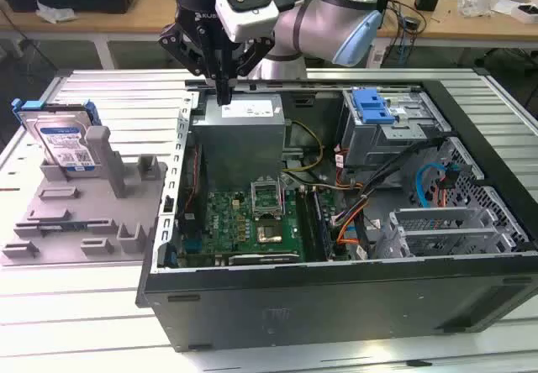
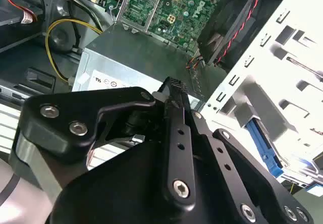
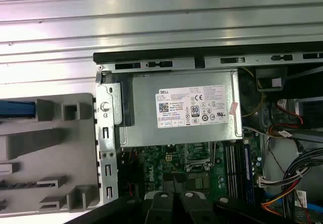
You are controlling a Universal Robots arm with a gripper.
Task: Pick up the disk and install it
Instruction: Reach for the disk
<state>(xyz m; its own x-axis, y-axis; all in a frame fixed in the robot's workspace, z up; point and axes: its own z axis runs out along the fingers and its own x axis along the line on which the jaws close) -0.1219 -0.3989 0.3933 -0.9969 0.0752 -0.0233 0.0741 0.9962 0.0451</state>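
Silver ribbed tabletop carries an open computer case and a grey plastic stand. The disk leans upright in that stand, at the exterior view's left, well apart from the hand. The hand hangs over the big grey box inside the case, its fingers pressed close together with nothing between them. The job looks hardly begun: the disk is not picked up, and it is not in the cage with the blue latch.

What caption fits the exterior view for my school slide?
Black end effector above the grey metal box in the open black computer case; blue-framed silver disk leans in grey holder.
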